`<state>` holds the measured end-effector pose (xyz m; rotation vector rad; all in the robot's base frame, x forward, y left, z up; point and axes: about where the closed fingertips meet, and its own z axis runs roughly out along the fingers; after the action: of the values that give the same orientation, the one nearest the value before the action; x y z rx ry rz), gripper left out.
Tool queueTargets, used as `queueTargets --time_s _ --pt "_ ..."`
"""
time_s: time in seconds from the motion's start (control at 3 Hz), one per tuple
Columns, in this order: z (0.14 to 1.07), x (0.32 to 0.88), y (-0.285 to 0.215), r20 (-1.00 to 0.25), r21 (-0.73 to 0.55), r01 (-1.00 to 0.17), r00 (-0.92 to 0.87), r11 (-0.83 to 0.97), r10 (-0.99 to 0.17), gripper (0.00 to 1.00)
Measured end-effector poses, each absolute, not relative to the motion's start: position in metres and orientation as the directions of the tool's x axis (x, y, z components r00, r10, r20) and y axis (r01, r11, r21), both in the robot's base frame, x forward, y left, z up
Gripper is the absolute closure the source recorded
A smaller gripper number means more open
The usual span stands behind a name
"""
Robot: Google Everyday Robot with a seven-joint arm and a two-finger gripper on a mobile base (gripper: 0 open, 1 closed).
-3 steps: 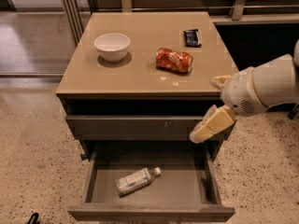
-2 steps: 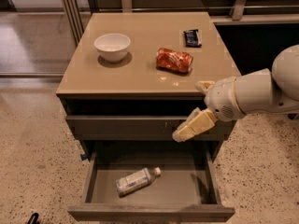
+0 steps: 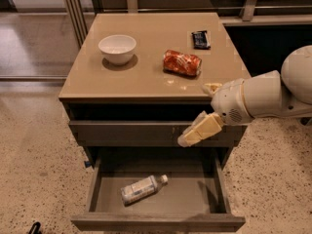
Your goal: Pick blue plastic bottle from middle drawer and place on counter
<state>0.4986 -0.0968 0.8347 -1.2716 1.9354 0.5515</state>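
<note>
The blue plastic bottle (image 3: 143,189) lies on its side on the floor of the open middle drawer (image 3: 187,195), left of centre, with its white cap pointing right. My gripper (image 3: 197,116) hangs in front of the shut drawer front above, over the right part of the open drawer. It is well above the bottle and to its right. It is open and empty, with one cream finger (image 3: 199,129) pointing down-left. The beige counter (image 3: 146,84) is the cabinet's top.
On the counter stand a white bowl (image 3: 117,48) at the back left, a crushed orange-red can (image 3: 182,63) in the middle and a dark packet (image 3: 200,39) at the back right. Speckled floor surrounds the cabinet. A glass partition stands at the back left.
My gripper has moved left, from the cabinet's right edge to in front of the shut drawer front. The bottle has not moved.
</note>
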Motion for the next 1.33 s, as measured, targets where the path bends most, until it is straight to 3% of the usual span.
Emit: queueTargets --time_s 1.33 --pt "0.650 0.452 -0.019 -0.789 0.170 -0.867 -0.405 0.469 -0.463 0.00"
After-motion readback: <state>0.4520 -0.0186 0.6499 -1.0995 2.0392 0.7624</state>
